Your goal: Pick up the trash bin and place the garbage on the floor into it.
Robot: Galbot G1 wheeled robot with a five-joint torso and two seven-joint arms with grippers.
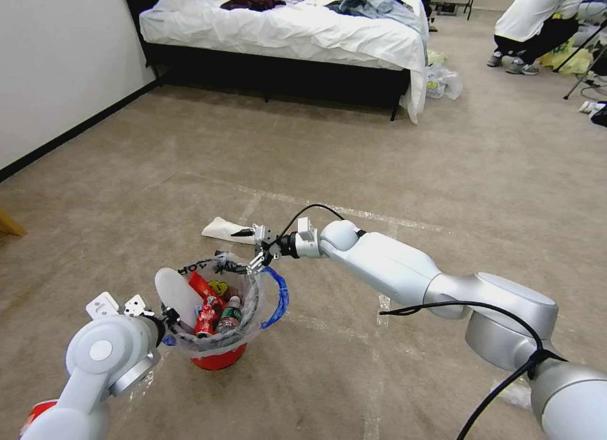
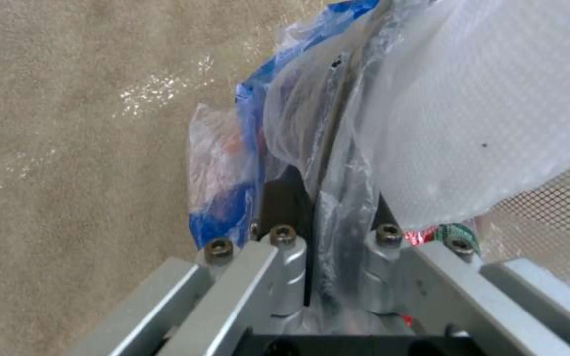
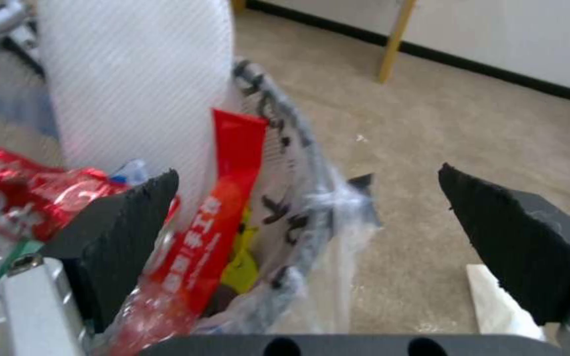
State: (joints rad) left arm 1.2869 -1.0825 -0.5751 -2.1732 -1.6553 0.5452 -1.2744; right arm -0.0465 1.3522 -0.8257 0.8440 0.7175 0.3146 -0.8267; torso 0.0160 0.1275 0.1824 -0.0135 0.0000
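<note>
Clothes-strewn bed [image 1: 284, 29] against white wall [image 1: 57, 61]

The trash bin [image 1: 218, 339] stands on the floor [image 1: 442, 193] just before the robot, with a slipper [image 1: 176, 296], wrappers [image 1: 206, 301] and a bottle [image 1: 230, 315] in it. The left gripper [image 1: 165, 316] holds the bin's near-left rim; the right gripper [image 1: 255, 249] hangs over its far rim, jaws apart. Another slipper [image 1: 221, 227] lies on the floor just behind the bin, and a bed [image 1: 284, 29] stands far behind.

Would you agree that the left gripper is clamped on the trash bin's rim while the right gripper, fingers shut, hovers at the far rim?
Not quite: the right gripper is open. The right wrist view shows its black pads spread wide, straddling the bagged rim of the trash bin. The rest holds: the left gripper is clamped on the near rim.
</note>
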